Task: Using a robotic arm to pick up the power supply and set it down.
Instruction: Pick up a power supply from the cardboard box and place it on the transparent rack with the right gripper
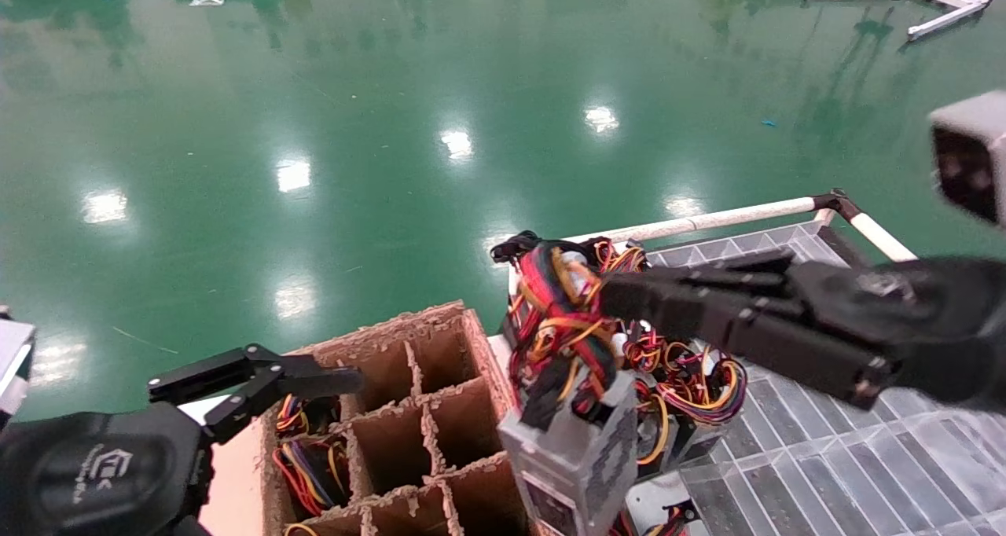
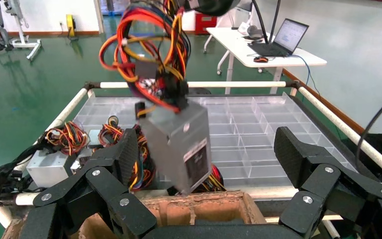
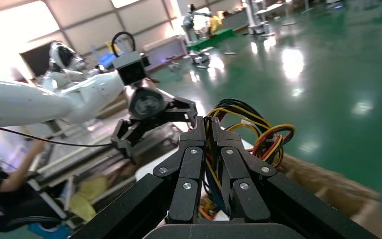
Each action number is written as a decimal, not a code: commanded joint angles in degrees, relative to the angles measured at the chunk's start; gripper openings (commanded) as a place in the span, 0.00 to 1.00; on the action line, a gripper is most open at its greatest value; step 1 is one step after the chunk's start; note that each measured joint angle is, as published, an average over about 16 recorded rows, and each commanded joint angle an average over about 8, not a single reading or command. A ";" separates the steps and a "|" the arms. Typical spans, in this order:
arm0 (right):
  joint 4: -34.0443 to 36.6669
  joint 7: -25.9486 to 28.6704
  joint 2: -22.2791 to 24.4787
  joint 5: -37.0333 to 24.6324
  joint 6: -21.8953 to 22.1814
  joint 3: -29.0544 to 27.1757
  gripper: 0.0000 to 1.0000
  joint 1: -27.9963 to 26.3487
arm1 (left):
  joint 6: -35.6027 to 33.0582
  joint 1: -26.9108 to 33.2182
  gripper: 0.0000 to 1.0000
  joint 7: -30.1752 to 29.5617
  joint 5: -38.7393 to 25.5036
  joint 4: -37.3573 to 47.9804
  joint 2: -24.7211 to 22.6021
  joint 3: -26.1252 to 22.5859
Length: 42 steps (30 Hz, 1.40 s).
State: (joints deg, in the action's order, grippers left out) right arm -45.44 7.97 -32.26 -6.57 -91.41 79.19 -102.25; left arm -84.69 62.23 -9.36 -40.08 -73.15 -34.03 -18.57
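Right gripper (image 1: 609,296) clamped on power supply (image 1: 578,461) wires (lifted clear).

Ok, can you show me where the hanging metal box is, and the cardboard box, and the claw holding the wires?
power supply (image 2: 179,144): left wrist view, on its grey metal side.
cardboard box (image 1: 409,410): head view, on a divider wall.
right claw (image 1: 621,296): head view, at its fingertips, closed on the wires.
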 commanded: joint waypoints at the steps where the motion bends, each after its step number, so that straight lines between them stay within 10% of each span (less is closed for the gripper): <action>1: 0.17 0.64 1.54 -0.72 -0.01 0.07 0.00 -1.54 | 0.00 0.00 1.00 0.00 0.00 0.00 0.00 0.00; 23: 7.65 5.20 14.28 -10.30 0.51 1.63 0.00 -14.71 | 0.02 0.01 1.00 0.02 0.03 0.00 0.02 -0.04; 42: 11.82 4.69 15.18 -14.68 0.41 6.96 0.00 -13.13 | 0.03 0.02 1.00 0.03 0.05 0.00 0.03 -0.07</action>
State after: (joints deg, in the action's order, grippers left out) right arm -33.20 12.45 -17.42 -21.20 -90.95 86.03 -115.44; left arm -84.66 62.25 -9.33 -40.03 -73.15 -34.00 -18.64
